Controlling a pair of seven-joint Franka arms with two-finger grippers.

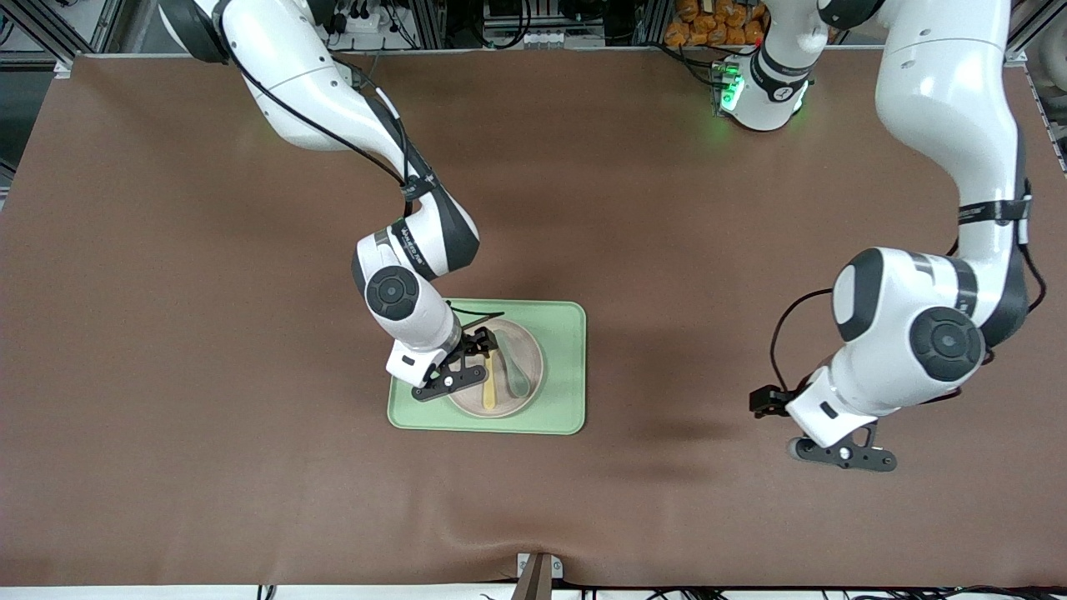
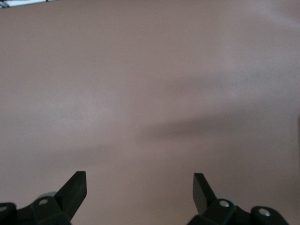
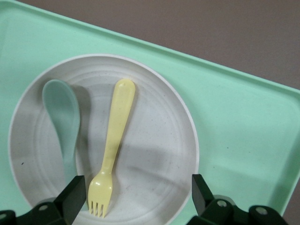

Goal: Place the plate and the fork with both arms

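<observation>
Lying in pale plate point(image 3: 154, 154): small yellow fork point(image 3: 114, 140), short tines.

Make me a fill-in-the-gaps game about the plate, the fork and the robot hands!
1. The yellow fork lies on the plate beside a grey-green ____.
2. The plate sits on a light-green ____.
3. The right end effector hangs over the plate with its fingers ____.
4. The left end effector, open too, is over bare ____, toward the left arm's end.

Missing words: spoon; tray; open; table
</observation>
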